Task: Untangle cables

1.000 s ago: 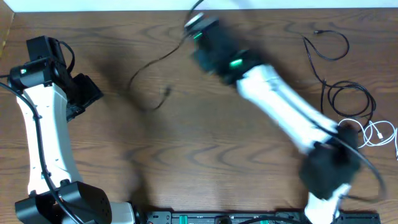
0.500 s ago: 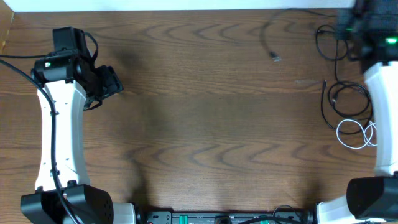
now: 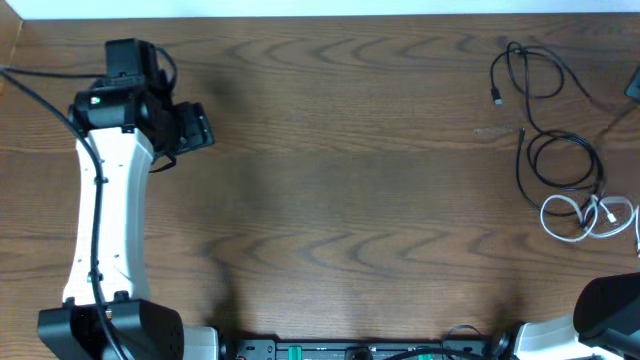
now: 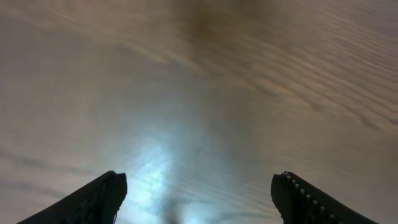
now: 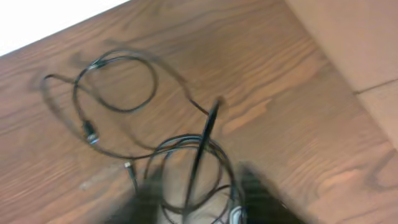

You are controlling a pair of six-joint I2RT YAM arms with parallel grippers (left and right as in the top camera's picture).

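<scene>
Since half a second ago, the right arm (image 3: 610,305) is no longer reaching over the far right corner; only its base is showing now at the near right edge of the overhead view. The plug end (image 3: 497,97) of the black cable (image 3: 562,160) is lying further to the right than before, close to its own loops. The left arm (image 3: 105,200) is also standing a little more to the right. The black cable is resting partly on the wooden surface (image 3: 350,200) at the far right, making one loop near the back edge and a second loop below it, with a stretch still in the air by the right claw. The white cable (image 3: 585,215) is lying coiled just below this second loop, and the two are touching and crossing there. The left claw (image 4: 199,190) is hanging over a bare part of the surface on the left side, well apart from both cables, with its two fingers (image 4: 102,196) standing wide apart and holding nothing. The right wrist view is very blurred. It is looking down on the black loops, and the right claw (image 5: 199,202) is showing only as dark smears at the bottom, so I cannot tell if it is apart or together.
</scene>
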